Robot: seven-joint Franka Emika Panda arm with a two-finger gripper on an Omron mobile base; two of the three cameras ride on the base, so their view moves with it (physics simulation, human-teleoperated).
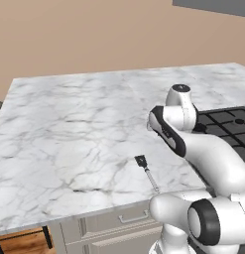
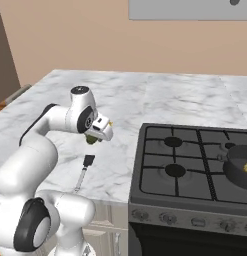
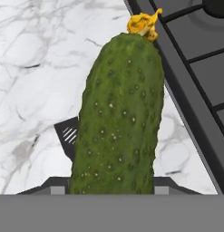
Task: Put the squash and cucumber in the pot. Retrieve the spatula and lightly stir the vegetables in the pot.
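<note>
I am holding the cucumber (image 3: 118,118) between my fingers, my gripper (image 2: 95,136) partly closed on its lower end. In the hand view it is standing up from between my finger tips, dark green and bumpy, with a yellow withered flower at its far end. In the right base view I am seeing just a bit of green under my hand, above the marble counter (image 2: 145,100) and left of the stove (image 2: 195,165); the left base view is hiding my hand and the cucumber behind my own arm.

The spatula (image 1: 146,171) is lying flat on the marble near the counter's front edge, black blade away from me and thin grey handle toward the edge. In the right base view it is lying just below my hand; in the hand view a corner of its slotted blade is peeking out from behind the cucumber on the left.

The pot (image 2: 239,170) is sitting on a burner at the far right of the stove, cut by the picture's edge, with something yellowish showing inside it, too small for me to name. It is well apart from my hand.
</note>
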